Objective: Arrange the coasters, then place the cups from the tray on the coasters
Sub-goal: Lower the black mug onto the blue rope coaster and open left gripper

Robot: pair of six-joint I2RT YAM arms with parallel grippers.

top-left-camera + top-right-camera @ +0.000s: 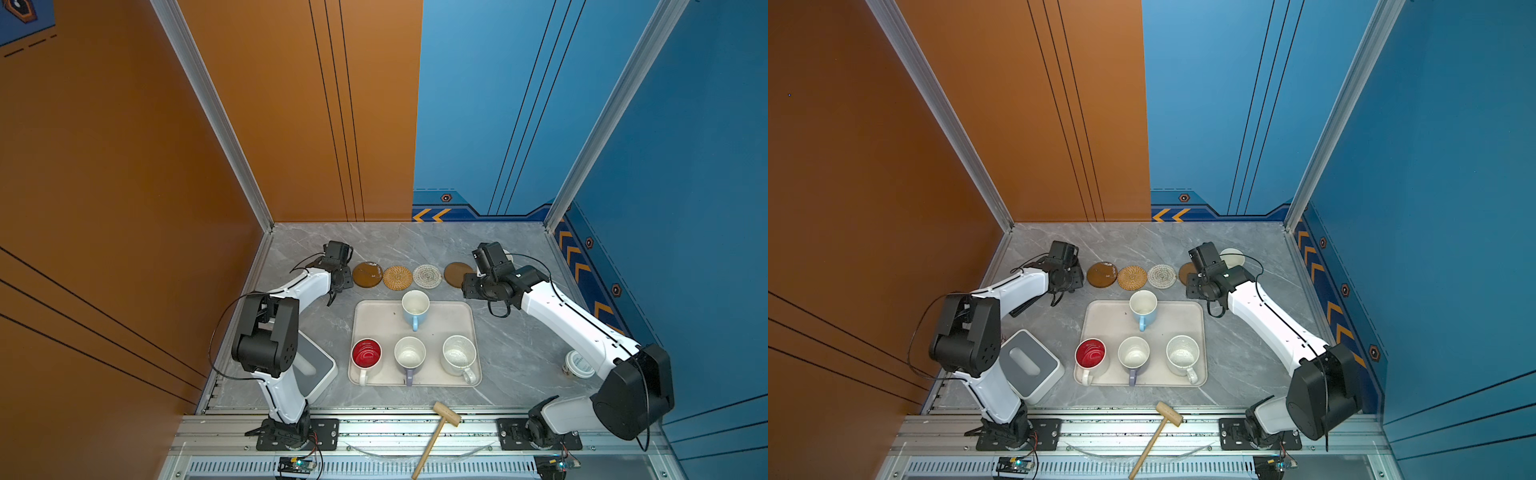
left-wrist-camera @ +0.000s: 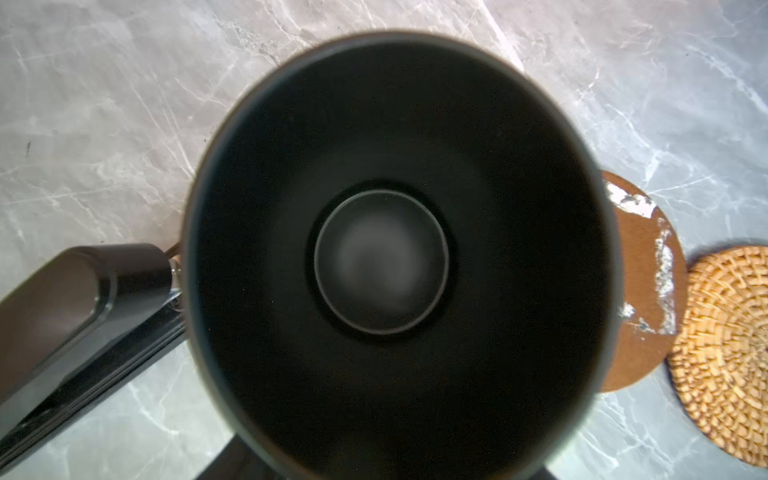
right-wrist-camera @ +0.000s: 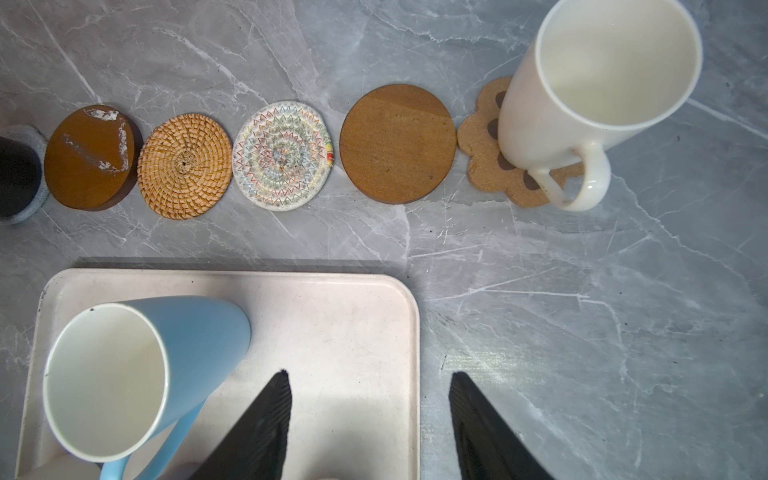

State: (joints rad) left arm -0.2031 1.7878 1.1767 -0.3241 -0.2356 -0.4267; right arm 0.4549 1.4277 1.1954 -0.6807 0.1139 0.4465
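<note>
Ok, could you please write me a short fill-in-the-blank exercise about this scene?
The tray holds ___ mugs. The mug in the left wrist view is ___. The right gripper stands ___, holding nothing.
Missing words: four, black, open.

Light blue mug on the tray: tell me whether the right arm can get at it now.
Probably yes. The right tool is open just beside the light blue mug, by the edge of the tray, with nothing between them.
</note>
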